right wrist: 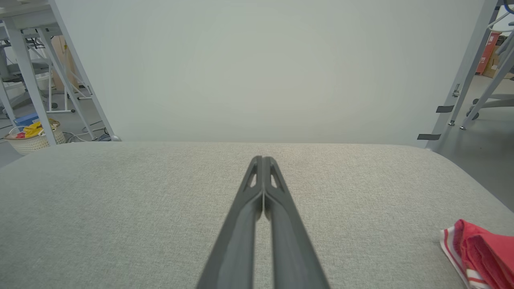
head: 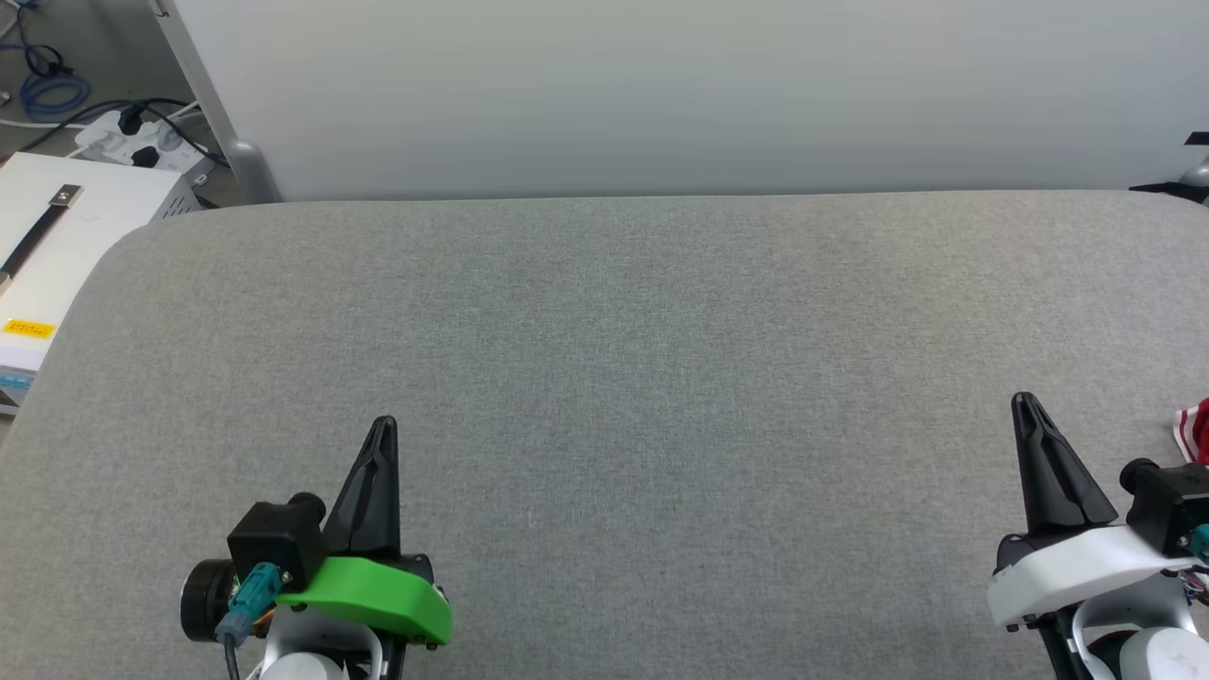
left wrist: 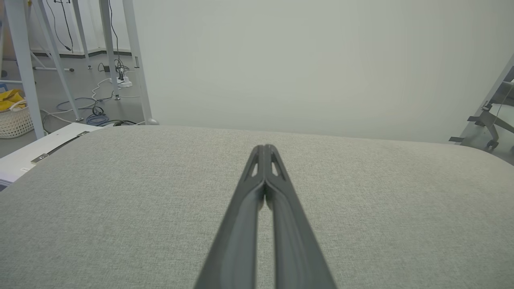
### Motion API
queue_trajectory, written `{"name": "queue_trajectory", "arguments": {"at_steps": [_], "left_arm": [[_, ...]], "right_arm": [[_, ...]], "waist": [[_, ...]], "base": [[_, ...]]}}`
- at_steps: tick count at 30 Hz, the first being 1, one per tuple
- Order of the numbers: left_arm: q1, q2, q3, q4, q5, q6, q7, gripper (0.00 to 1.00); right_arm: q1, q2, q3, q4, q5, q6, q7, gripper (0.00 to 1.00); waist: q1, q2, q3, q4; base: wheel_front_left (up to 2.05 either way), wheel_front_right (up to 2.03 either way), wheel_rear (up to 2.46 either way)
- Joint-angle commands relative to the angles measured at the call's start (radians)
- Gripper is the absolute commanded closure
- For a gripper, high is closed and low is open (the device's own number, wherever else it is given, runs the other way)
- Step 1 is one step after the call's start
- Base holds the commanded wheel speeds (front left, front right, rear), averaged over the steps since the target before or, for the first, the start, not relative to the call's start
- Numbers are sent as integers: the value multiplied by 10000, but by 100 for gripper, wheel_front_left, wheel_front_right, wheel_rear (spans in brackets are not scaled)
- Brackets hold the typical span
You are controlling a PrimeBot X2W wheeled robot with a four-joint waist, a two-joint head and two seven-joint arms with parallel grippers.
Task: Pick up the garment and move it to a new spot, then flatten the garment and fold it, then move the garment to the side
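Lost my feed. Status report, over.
Left pincer shut, empty. Right pincer shut, empty. Garment bunched at grey surface's right side. Nothing blocking it.

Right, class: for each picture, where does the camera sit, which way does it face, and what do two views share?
Head view: on the head, facing forward and down at the grey tabletop; left fingers and right fingers, shut.
Left wrist view: on that wrist, facing along its fingers toward the pale panel.
Right wrist view: likewise, along right fingers.
Shared: head and right wrist views catch the garment.
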Motion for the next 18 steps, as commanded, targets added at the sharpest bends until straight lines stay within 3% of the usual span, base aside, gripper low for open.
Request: {"name": "queue_trajectory", "arguments": {"at_steps": [1,18], "left_arm": [[31,-20,25,-59,112,90,71,100],[47,-30,90,-180,433,226,413,100]], "right_arm": [[-2,57,28,39,-149,-2,33,100],[-3,187,79,76,-498,-3,215,100]], "waist": [[0,0,-4,1],[0,0,-58,9]], "base": [[0,0,0],[0,0,0]]}}
